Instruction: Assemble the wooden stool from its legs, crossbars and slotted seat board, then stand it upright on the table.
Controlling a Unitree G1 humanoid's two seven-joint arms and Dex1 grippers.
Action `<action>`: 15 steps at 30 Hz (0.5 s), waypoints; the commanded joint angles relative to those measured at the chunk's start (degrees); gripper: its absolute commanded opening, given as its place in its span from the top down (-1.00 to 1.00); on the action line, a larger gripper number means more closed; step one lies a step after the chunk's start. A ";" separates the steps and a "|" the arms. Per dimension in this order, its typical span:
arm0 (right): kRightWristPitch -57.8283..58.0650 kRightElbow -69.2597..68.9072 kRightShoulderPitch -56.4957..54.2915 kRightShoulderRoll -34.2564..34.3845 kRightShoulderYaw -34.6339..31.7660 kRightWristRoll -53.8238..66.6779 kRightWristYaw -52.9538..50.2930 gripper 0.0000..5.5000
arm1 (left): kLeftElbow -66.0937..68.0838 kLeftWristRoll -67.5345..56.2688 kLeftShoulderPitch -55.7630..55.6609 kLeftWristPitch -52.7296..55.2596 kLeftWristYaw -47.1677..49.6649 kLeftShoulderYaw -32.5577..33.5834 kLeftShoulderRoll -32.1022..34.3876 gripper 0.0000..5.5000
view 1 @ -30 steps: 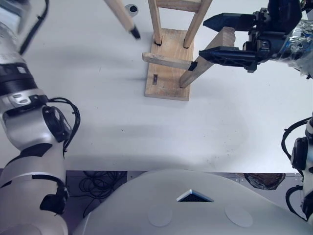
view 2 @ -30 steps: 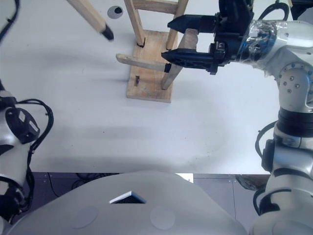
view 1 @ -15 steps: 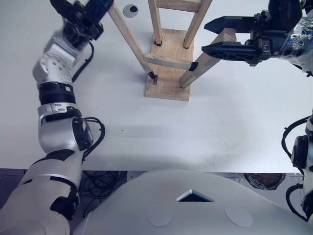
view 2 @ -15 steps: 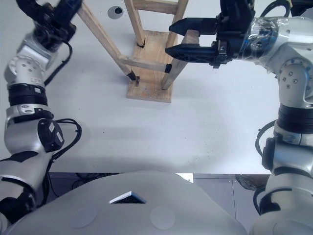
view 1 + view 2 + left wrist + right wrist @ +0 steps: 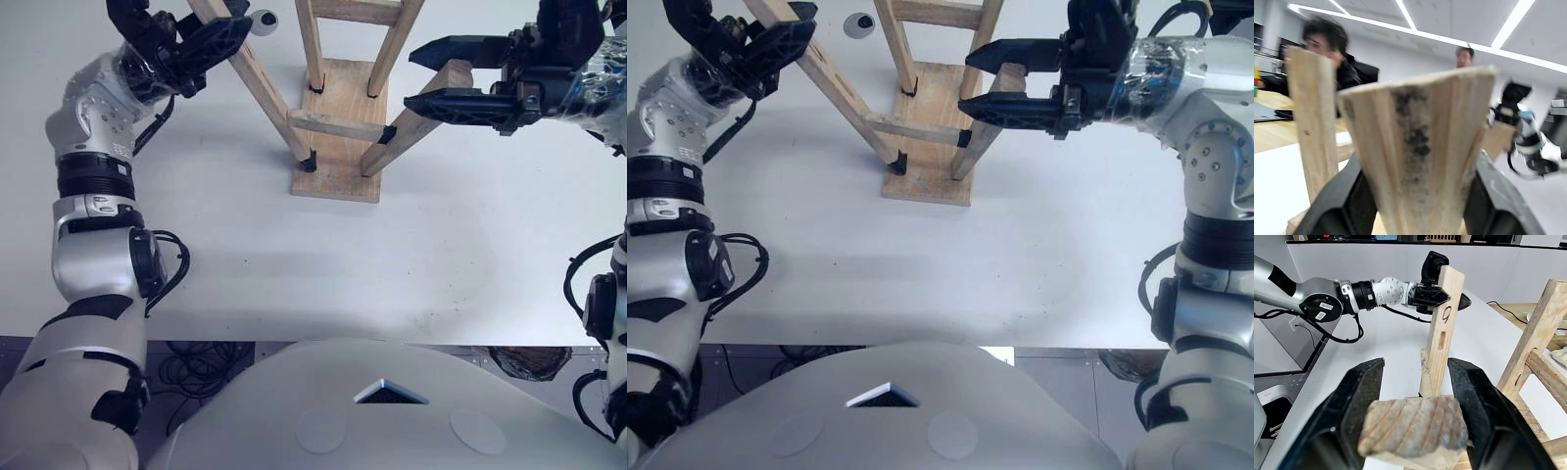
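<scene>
Finding: assembly is part done. The flat, pale wooden slotted seat board (image 5: 338, 181) lies on the white table (image 5: 294, 274). Two upright wooden legs joined by a rail (image 5: 358, 10) stand in its far slots.

Left gripper (image 5: 208, 34): pressed together on the top of a slanted, light wooden leg with a black tip (image 5: 263, 88). The tip rests at the board's near left slot. Whether it has entered the slot cannot be told.

Right gripper (image 5: 413, 76): fingers (image 5: 1359, 404) pinch the top end of the second slanted wooden leg (image 5: 402, 132), whose foot stands at the near right slot.

A thin wooden crossbar (image 5: 333, 124) spans the two near legs. Its right end sits in a black fitting on the right leg. The seating of its left end is not clear.

Judged step: setting the near left leg into its slot and onto the crossbar.

Risks:
- Both near legs lean outward. Pressing down at this angle could jam the tip against the slot edge instead of seating it.
- Nothing holds the board. A sideways push from either arm could slide or tip it and unseat the far pair.
- Drawing the leg tops apart could pull the crossbar out of its joint.
- Opening either gripper before the joints bite could let that leg drop.
</scene>
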 commanded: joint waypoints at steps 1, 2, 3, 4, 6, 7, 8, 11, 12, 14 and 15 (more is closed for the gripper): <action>2.12 -2.85 3.59 -1.99 2.60 -0.32 1.36 0.22 | -3.93 9.81 4.23 -1.97 -0.42 -7.13 3.31 0.27; 2.37 -3.22 3.81 -2.04 2.63 -0.08 1.43 0.22 | -4.99 9.80 4.43 -2.27 -0.31 -7.21 3.73 0.27; 2.55 -3.49 3.96 -2.08 2.69 0.06 1.47 0.22 | -5.82 9.82 4.60 -2.69 -0.15 -7.38 4.13 0.27; 2.82 -3.85 4.20 -2.17 2.71 0.26 1.50 0.22 | -6.87 9.85 4.75 -3.01 -0.01 -7.61 4.52 0.27; 2.89 -4.17 4.55 -2.46 3.11 0.35 1.63 0.22 | -9.15 9.44 4.87 -2.85 0.13 -7.85 5.20 0.27; 2.86 -4.20 4.61 -2.60 3.34 0.41 1.68 0.22 | -10.13 9.13 4.73 -2.55 0.12 -7.77 5.46 0.27; 2.85 -4.18 4.61 -2.71 3.54 0.45 1.77 0.22 | -11.03 8.76 4.39 -2.22 0.06 -7.62 5.73 0.27; 2.79 -4.05 4.70 -2.87 3.90 0.40 2.09 0.22 | -12.50 8.53 3.27 -1.82 -0.16 -7.53 6.40 0.27; 2.74 -3.99 4.75 -2.91 3.97 0.36 2.18 0.22 | -12.61 8.66 2.90 -1.79 -0.23 -7.62 6.48 0.27; 2.67 -3.92 4.84 -2.98 4.06 0.33 2.27 0.22 | -12.89 8.70 2.09 -1.59 -0.68 -7.89 6.65 0.27; 2.77 -4.03 4.89 -3.01 4.02 0.40 2.16 0.22 | -12.64 9.09 1.60 -1.71 -1.23 -8.37 6.93 0.27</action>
